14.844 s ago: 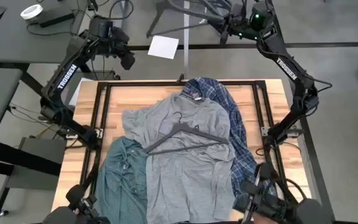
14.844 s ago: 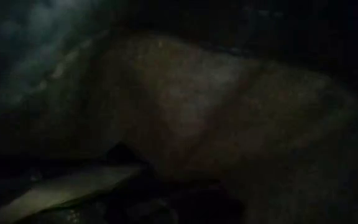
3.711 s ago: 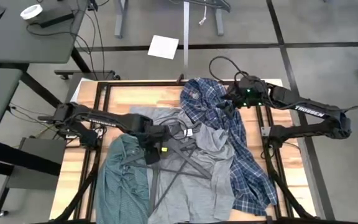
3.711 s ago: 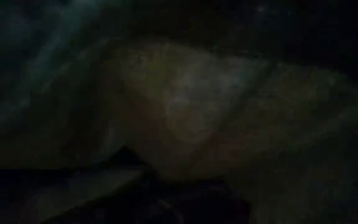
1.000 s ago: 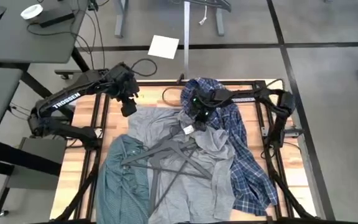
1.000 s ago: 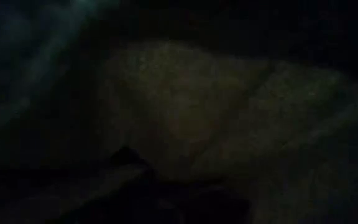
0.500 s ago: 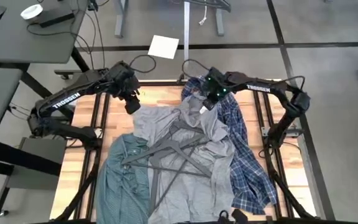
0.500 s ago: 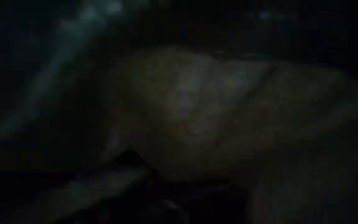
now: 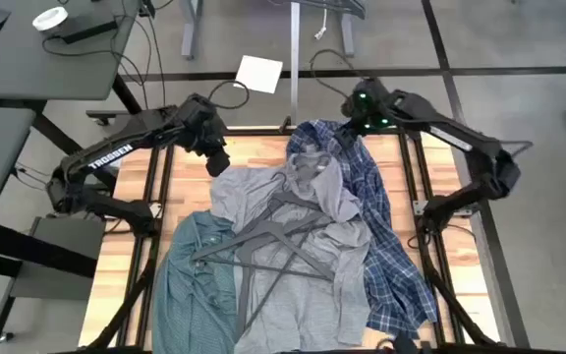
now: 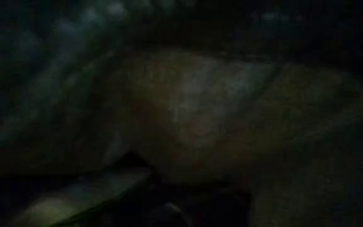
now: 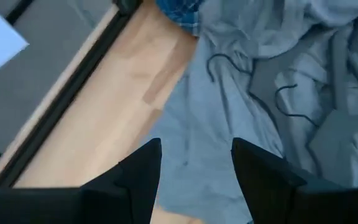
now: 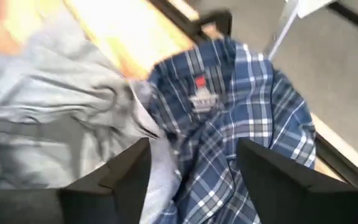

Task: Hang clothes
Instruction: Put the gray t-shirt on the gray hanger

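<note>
The grey tee (image 9: pixel 298 295) lies crumpled in the middle of the wooden table, its upper part bunched against the blue-white plaid shirt (image 9: pixel 376 221) on its right. The green shirt (image 9: pixel 195 290) lies at the near left. Thin dark hangers (image 9: pixel 263 241) rest on the tee. My left gripper (image 9: pixel 216 157) hovers open over the tee's far-left corner (image 11: pixel 216 137). My right gripper (image 9: pixel 357 116) stands open above the plaid shirt's collar (image 12: pixel 199 93) at the far edge. Both hold nothing. The low view is dark and shows nothing clear.
A black metal frame (image 9: pixel 155 197) runs along the table's sides and far edge. A pole (image 9: pixel 293 59) rises behind the far edge, with a white sheet (image 9: pixel 257 74) on the floor beside it. Bare wood (image 11: pixel 129 81) shows at the far left.
My right gripper has gone from the tee's neck toward the table's far right. The tee's neck part went with it toward the far edge and now lies bunched against the plaid shirt, while the gripper stands clear of it. The tee's lower part has stayed.
</note>
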`<action>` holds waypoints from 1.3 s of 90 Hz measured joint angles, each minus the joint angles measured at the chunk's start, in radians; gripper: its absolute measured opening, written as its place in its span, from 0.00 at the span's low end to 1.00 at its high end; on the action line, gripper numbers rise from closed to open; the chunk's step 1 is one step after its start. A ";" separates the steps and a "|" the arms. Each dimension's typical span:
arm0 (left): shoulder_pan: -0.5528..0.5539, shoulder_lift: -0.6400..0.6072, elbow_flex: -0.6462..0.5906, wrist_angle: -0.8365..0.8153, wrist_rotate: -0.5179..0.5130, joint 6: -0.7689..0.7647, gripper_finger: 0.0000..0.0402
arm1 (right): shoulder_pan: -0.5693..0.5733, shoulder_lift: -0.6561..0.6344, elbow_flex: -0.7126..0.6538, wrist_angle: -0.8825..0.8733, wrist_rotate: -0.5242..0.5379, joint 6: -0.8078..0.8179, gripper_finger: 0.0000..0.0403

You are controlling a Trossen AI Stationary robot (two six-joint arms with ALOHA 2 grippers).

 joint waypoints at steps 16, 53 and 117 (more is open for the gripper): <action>0.000 0.041 0.000 0.007 0.023 0.069 0.45 | 0.056 -0.106 0.000 -0.077 0.001 0.084 0.59; -0.053 0.137 0.000 -0.013 0.085 0.108 0.45 | 0.554 -0.273 -0.427 0.392 0.067 0.696 0.58; -0.594 -0.120 -0.422 0.234 0.048 -0.582 0.45 | 1.001 0.067 -0.616 0.856 0.151 1.018 0.58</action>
